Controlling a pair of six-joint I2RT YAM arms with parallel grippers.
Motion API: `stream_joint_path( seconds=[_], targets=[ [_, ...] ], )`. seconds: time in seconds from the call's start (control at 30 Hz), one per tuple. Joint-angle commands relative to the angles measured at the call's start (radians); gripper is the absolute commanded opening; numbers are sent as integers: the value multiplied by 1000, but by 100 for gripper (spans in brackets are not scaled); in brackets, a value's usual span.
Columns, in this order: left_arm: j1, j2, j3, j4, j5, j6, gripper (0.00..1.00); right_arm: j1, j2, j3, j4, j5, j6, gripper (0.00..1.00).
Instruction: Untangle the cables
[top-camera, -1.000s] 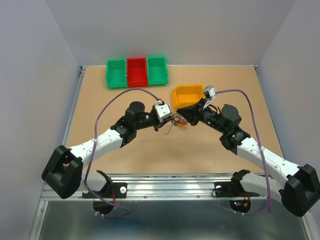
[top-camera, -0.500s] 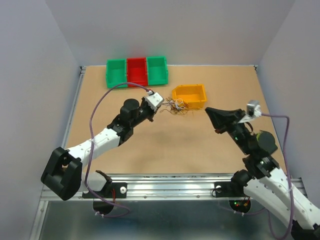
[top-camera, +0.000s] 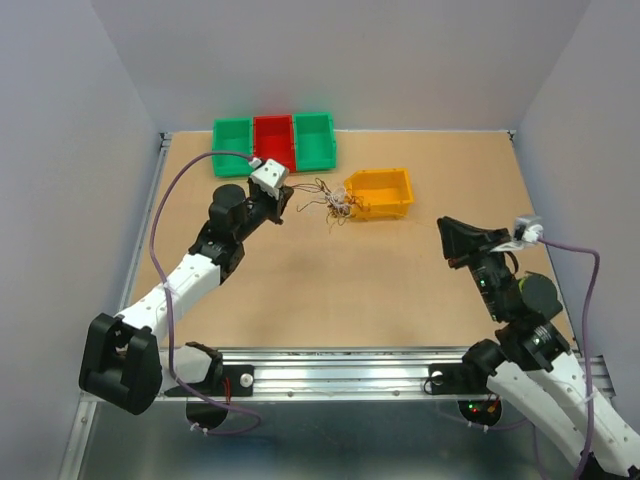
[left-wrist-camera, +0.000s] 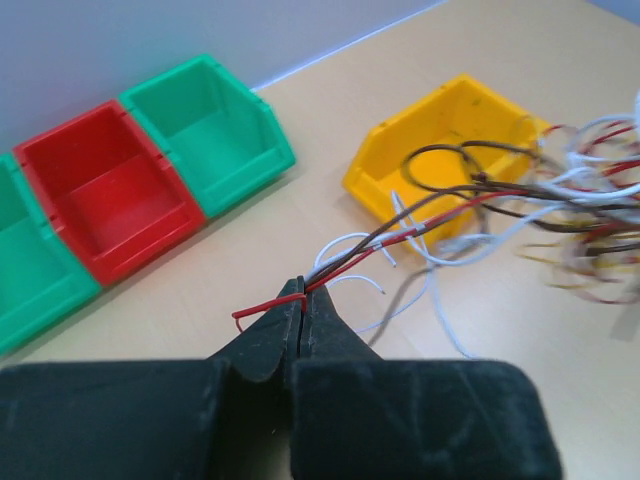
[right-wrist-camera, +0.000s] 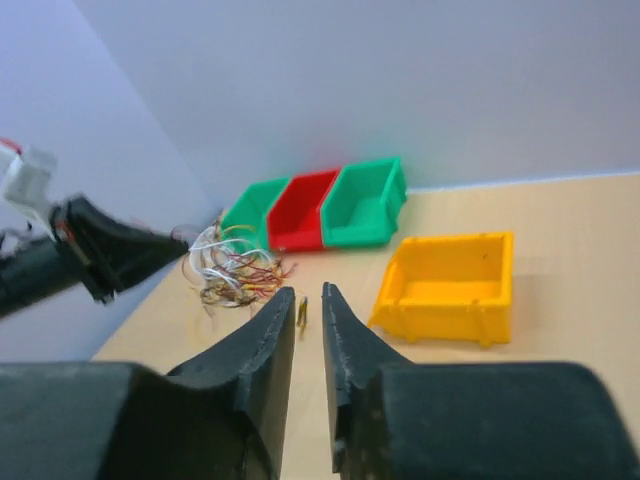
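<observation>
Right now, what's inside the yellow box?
Nothing that I can see: the yellow box shows only its bare yellow floor from above. The cables are beside it, pinched in the left hand. In the left wrist view some wires cross over one corner and hide that bit.

Yellow bin (top-camera: 380, 192) beside cables (top-camera: 325, 200); bare tabletop (top-camera: 350, 285) nearer.

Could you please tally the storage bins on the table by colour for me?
Green bins: 2
Red bin: 1
Yellow bin: 1
Total: 4
</observation>
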Motion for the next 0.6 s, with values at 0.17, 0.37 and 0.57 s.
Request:
stream_joint_path(
  seconds=[0.17,0.37,0.57],
  targets=[
    [-74,-160,-60,6,438,123,0,5,441,140,58,-492,-125,71],
    [-120,-247,-103,-1,507,178,0,5,636,154,198,-631,-195,77],
    [-122,-293,-107,9,489,131,0,5,769,143,376,-837,-212,77]
  ],
)
